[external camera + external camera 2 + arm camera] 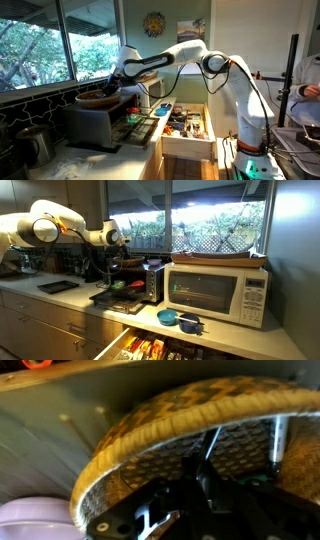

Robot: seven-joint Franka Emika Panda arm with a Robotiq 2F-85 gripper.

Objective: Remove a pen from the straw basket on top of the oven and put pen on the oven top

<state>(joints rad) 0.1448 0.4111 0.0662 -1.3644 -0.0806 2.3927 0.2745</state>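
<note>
The pincer (pixel 113 88) is down in the straw basket (pixel 97 98), which sits on top of the dark toaster oven (pixel 92 125). In the wrist view a thin dark shaft, probably the pen (pixel 209 445), rises from between the black fingers against the woven floor. The pincer is clenched on it, not only straddling it.

The main risk, as I judge it, is the basket itself. It is light and narrower than the oven, so a finger catching the raised rim on the way up could drag or tip it off the top. A half-caught pen could also slip and fall back among whatever else lies in the bowl.

There is room. The basket leaves a good stretch of bare oven top beside it, so the pen would not have to go close beside the rim. The window wall stands just behind. In front, the table drops to an open drawer (pixel 185 128), where a rolling pen could end up.
</note>
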